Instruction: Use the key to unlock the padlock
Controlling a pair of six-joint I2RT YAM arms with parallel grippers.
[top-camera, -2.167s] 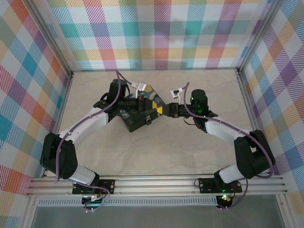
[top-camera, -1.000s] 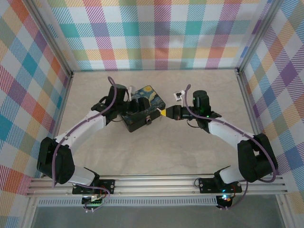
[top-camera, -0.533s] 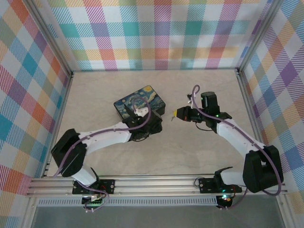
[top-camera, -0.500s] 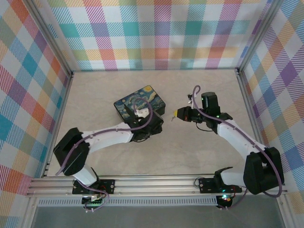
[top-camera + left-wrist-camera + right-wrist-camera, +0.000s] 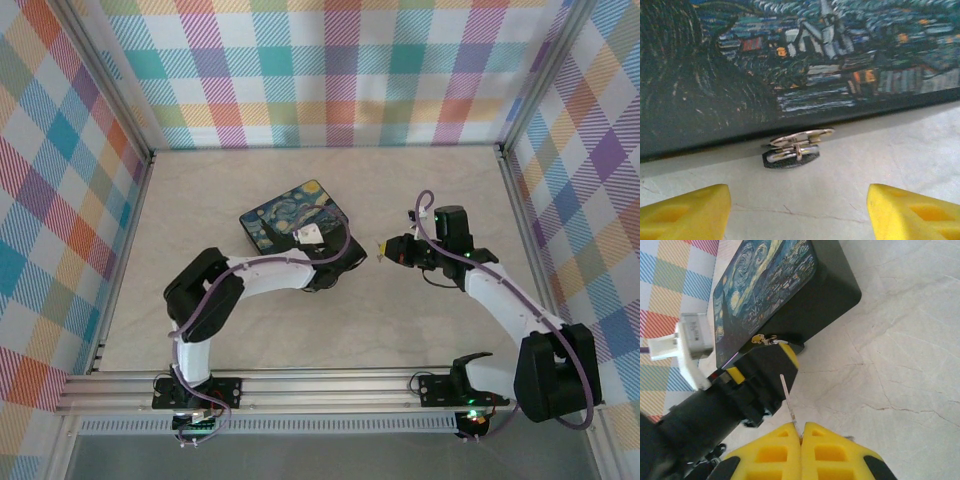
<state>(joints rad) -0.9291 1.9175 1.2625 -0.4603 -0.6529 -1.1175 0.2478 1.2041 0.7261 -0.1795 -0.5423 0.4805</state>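
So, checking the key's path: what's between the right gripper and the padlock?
The left gripper: the right wrist view shows it between the right gripper, shut on the key, and the padlock.

No lettering, number or brand can be read anywhere. The box [image 5: 295, 222], toward 11 o'clock from the table's middle, bears a painted night sky with yellow swirls and no legible words. The white plug [image 5: 692, 337] on the arm's cable shows no readable print.
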